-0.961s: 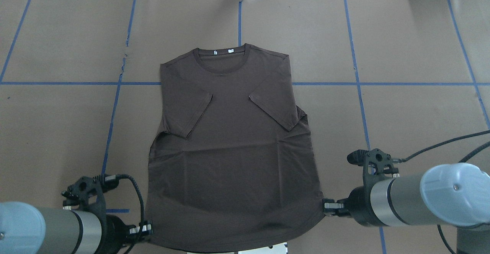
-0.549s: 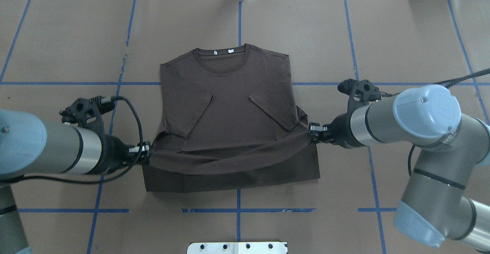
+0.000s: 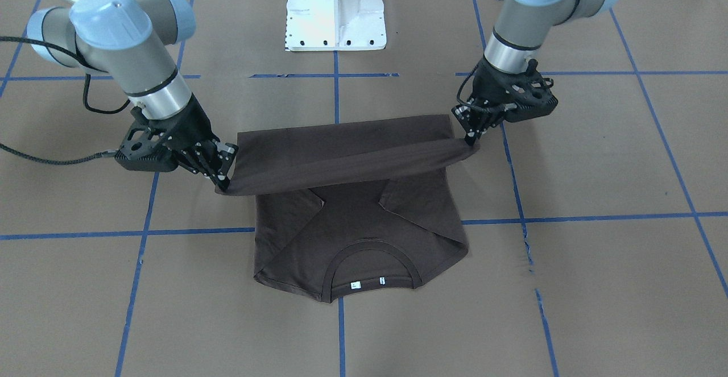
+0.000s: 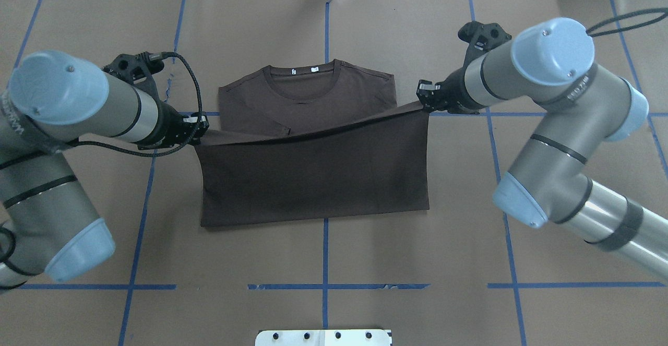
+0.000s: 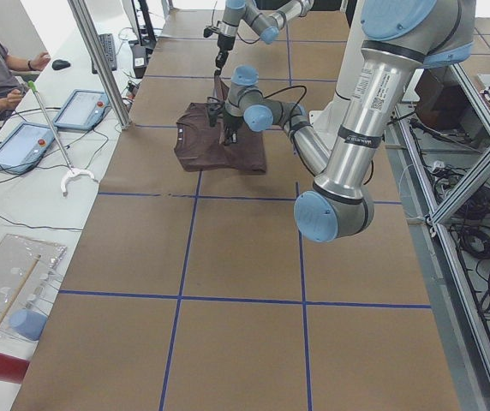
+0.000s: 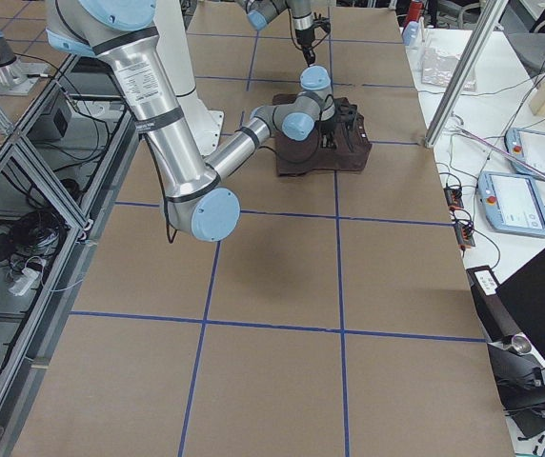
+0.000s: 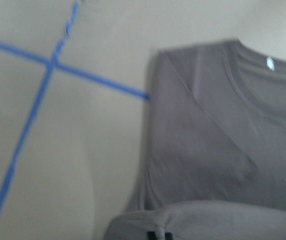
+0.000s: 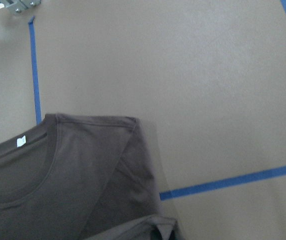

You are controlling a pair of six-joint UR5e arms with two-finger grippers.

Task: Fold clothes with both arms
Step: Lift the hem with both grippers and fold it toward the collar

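We see the left gripper (image 4: 202,128) pinched tight on the T-shirt (image 4: 313,179) hem at nine o'clock, the right gripper (image 4: 424,100) clamping it at three; collar (image 4: 301,95) lies flat at twelve.

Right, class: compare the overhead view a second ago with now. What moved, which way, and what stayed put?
The left tool and right tool, each still shut on a bottom corner of the T-shirt, carried its hem towards the collar, doubling the lower half over the upper. The collar end stayed flat in place.
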